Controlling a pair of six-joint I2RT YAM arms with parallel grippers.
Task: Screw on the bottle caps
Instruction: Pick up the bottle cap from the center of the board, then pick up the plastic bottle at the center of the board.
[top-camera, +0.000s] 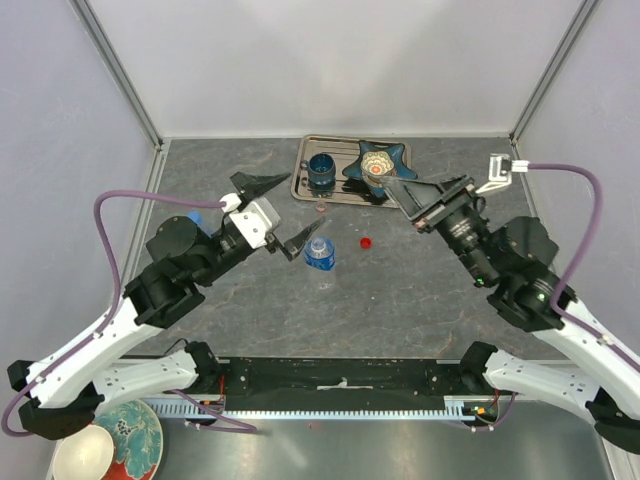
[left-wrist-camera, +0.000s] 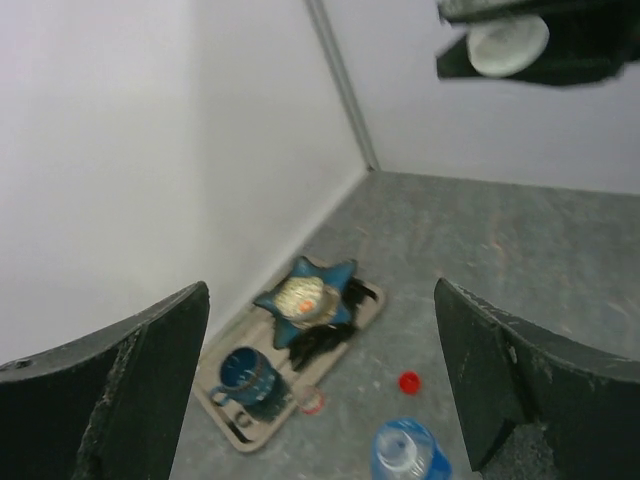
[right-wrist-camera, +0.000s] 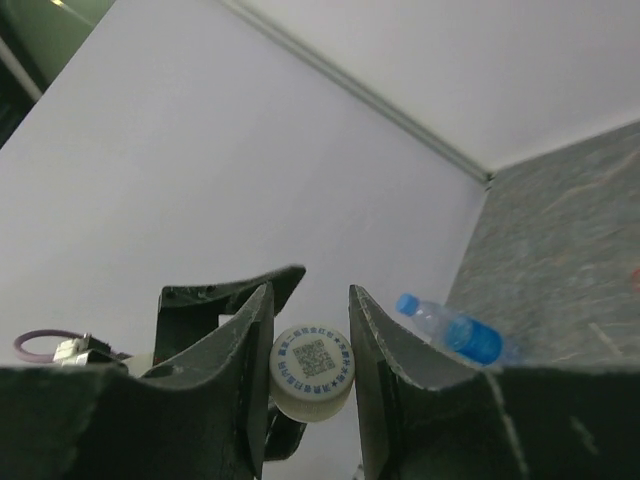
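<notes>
Broadly, the grey desk (top-camera: 420, 290) carries a tray (top-camera: 303, 180) at the back, holding a dark blue cup (top-camera: 322, 170) and a star-shaped dish (top-camera: 378, 160). The left pincer (top-camera: 278, 212) gapes wide and empty, just left of an upright bottle (top-camera: 319, 253) whose neck looks bare. The right pincer (right-wrist-camera: 310, 300) is clamped on the white cap (right-wrist-camera: 312, 370), up in the air near the tray. A second bottle (right-wrist-camera: 455, 333), wearing the blue cap (right-wrist-camera: 407, 303), stands upright near the left wall. The red cap (top-camera: 366, 242) sits on the desk, right of the first bottle.
</notes>
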